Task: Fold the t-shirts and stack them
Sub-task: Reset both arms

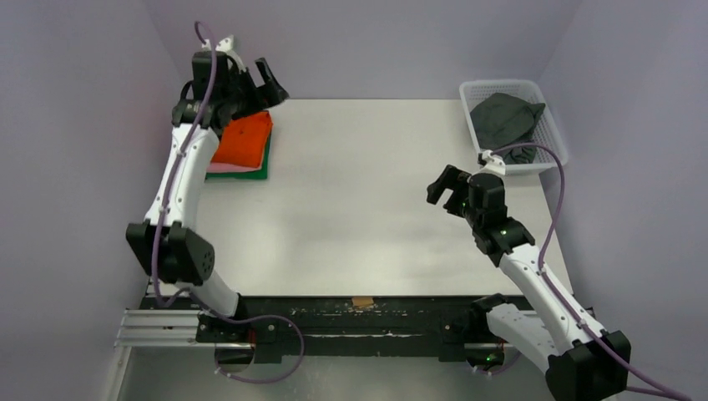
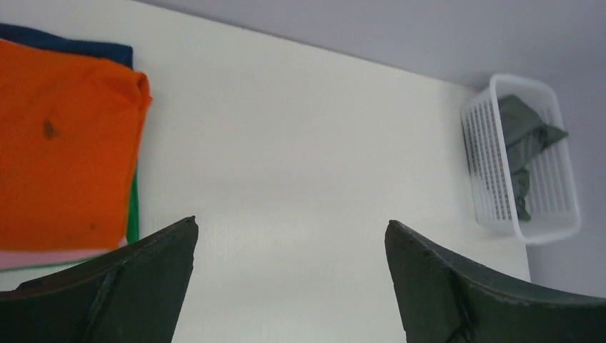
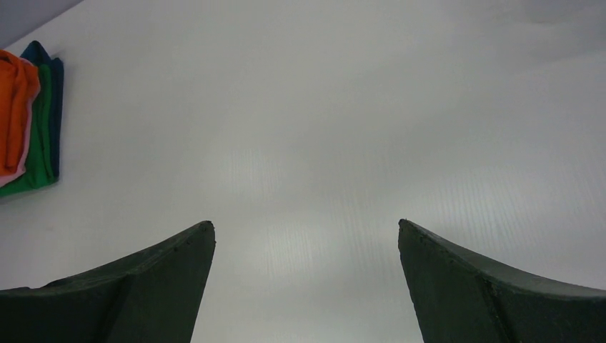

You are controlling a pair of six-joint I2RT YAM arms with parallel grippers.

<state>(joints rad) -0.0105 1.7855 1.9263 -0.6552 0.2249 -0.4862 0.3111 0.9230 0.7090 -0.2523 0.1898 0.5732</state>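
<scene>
A folded stack lies at the table's back left: a bright orange t-shirt [image 1: 245, 138] on top, a pink one [image 1: 224, 168] under it, a green one [image 1: 260, 171] below. In the left wrist view the orange shirt [image 2: 61, 143], a green edge [image 2: 133, 211], a pink edge [image 2: 36, 256] and a dark blue layer [image 2: 86, 46] show. A dark grey t-shirt [image 1: 503, 117] lies crumpled in the white mesh basket [image 1: 501, 83]. My left gripper [image 1: 260, 88] hovers open and empty over the stack's far right corner. My right gripper [image 1: 447, 185] is open and empty above the table's right half.
The basket stands at the back right corner and shows in the left wrist view [image 2: 486, 164] with the grey shirt [image 2: 525, 128] inside. Purple walls close in the table on three sides. The right wrist view shows the stack [image 3: 14, 107] far left.
</scene>
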